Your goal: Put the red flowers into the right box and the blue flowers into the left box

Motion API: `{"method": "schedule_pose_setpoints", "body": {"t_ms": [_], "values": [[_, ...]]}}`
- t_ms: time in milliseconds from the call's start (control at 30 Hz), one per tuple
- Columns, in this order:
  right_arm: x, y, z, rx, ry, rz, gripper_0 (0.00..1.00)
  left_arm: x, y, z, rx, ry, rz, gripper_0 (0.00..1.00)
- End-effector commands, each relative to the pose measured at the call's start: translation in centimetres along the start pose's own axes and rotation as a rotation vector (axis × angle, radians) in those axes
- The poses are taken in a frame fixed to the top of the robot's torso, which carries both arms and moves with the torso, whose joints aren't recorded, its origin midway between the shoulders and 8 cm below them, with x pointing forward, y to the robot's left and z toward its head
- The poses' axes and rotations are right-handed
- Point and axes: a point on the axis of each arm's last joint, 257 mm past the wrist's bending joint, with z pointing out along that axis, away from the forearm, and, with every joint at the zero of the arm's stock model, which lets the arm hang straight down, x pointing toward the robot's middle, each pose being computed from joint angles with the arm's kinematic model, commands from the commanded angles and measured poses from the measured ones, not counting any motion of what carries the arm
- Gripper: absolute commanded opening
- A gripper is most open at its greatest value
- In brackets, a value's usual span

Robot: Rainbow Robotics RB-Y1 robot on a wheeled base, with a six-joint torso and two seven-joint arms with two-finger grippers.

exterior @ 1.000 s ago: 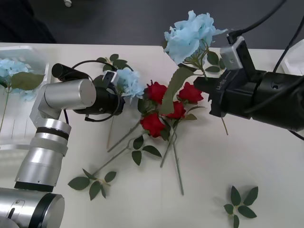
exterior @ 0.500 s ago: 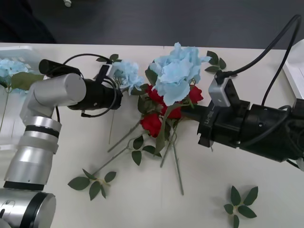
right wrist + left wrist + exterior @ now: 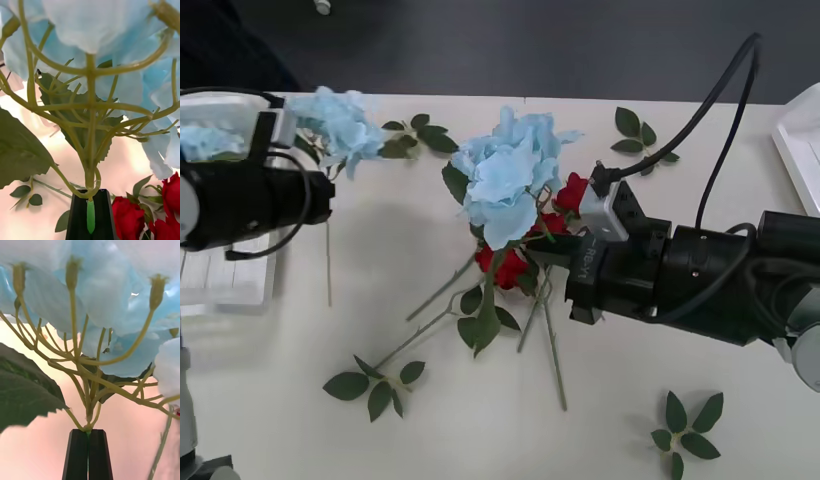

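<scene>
I hold two blue flowers. My left gripper (image 3: 328,190) is shut on the stem of one blue flower (image 3: 332,118), raised beside the left box (image 3: 220,285); its black fingers (image 3: 79,450) pinch the stem base under the bloom (image 3: 105,285). Another blue cluster (image 3: 202,140) lies in that box. My right gripper (image 3: 542,246) is shut on a second blue flower (image 3: 505,180), held over the red flowers (image 3: 505,266); the stem (image 3: 90,215) sits between its fingers (image 3: 77,221). Roses (image 3: 127,217) show below. The right box (image 3: 802,140) is at the far right edge.
Loose green leaf sprigs lie at the front left (image 3: 375,385), front right (image 3: 685,425), back right (image 3: 635,135) and back middle (image 3: 418,135). Long rose stems (image 3: 552,350) trail toward the front. The right arm's cable (image 3: 725,90) arcs over the table.
My left arm swung left toward the left box, lifting its blue flower off the pile. My right arm moved left and forward, bringing its blue flower down over the roses.
</scene>
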Motion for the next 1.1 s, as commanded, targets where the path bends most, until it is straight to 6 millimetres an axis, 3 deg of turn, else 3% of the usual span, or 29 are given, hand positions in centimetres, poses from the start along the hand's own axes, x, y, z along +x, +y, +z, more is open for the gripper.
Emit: {"method": "schedule_pose_setpoints", "body": {"t_ms": [33, 233, 533, 700, 967, 1100], "values": [[-2.7, 1.4, 0.5, -0.026, -0.057, -0.097, 0.00, -1.0, 2.5, -5.6, -0.098, -0.052, 0.096, 0.00], [-2.7, 1.4, 0.6, -0.026, -0.060, -0.094, 0.00, -0.3, 5.4, -10.6, -0.222, -0.093, 0.093, 0.00], [-2.8, -0.2, 0.4, 0.017, -0.079, -0.093, 0.00, -0.6, 11.5, -15.7, -0.382, -0.124, 0.048, 0.00], [-2.8, -0.1, 0.4, 0.015, -0.081, -0.088, 0.00, -1.8, 15.3, -16.7, -0.446, -0.165, -0.012, 0.00], [-3.5, 1.2, 0.9, -0.019, -0.094, -0.103, 0.00, -2.3, 21.7, -16.2, -0.498, -0.218, -0.076, 0.00], [-5.2, 1.6, 1.5, -0.011, -0.166, -0.111, 0.00, -2.6, 25.4, -16.1, -0.539, -0.236, -0.100, 0.00]]}}
